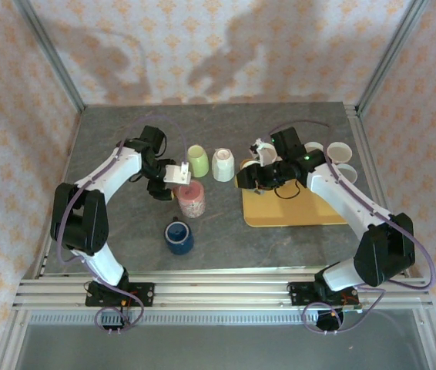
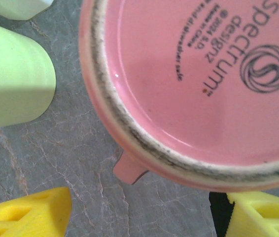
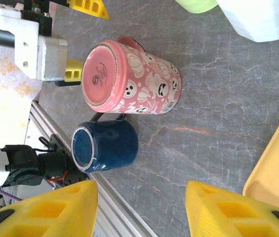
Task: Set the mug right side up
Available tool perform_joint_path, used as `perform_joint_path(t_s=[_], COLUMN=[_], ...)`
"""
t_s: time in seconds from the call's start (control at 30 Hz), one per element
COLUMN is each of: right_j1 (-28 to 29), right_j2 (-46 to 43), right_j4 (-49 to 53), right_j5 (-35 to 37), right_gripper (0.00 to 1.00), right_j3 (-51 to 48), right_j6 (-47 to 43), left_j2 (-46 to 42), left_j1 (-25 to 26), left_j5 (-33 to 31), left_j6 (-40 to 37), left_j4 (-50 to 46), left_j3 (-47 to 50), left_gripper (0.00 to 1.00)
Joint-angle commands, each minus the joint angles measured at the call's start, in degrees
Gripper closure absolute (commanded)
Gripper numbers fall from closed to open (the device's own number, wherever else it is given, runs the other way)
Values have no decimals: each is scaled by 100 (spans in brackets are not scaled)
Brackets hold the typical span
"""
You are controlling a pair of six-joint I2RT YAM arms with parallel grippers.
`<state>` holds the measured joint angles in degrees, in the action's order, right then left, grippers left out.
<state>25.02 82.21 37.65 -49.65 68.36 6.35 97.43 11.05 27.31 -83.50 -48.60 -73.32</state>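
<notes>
Fingers of the left gripper (image 2: 144,219) stand spread, two yellow tips with bare stone between them and nothing pinched. It hangs just left of the pink mug (image 2: 189,74), whose stubby handle points toward the gap. In the right wrist view one yellow tip sits close beside the mug's base; whether it touches cannot be told. The pink mug (image 1: 191,199) stands upside down on its rim, its printed base facing up, a little left of the middle of the tabletop (image 1: 118,223). Just nearer the front edge stands a blue mug (image 1: 178,236), close beside the pink one. Toward the back edge, a green cup (image 1: 198,160) and a white cup (image 1: 223,164) stand side by side, mouths down. The right gripper (image 1: 247,177) hovers at the left edge of a yellow tray (image 1: 295,212), which lies on the right half of the tabletop. Its fingers are also spread, holding nothing, and they face the pink mug across open stone.
</notes>
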Motion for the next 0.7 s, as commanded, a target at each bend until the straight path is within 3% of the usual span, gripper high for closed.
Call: perform_joint_path(t_s=[0.0, 0.4, 0.67], right_j1=[-15, -28, -33], right_j2=[-34, -98, -75], right_j4=[6, -116, -149], right_j5=[-199, -194, -115], right_gripper=[50, 53, 54], right_j3=[226, 104, 72], right_j6=[-84, 180, 241], left_j2=[144, 365, 7], left_j1=[64, 252, 494], left_j5=[-126, 200, 369], left_j6=[-464, -585, -444], left_j4=[-342, -253, -174], left_j3=[-231, -210, 293], left_gripper=[27, 36, 40])
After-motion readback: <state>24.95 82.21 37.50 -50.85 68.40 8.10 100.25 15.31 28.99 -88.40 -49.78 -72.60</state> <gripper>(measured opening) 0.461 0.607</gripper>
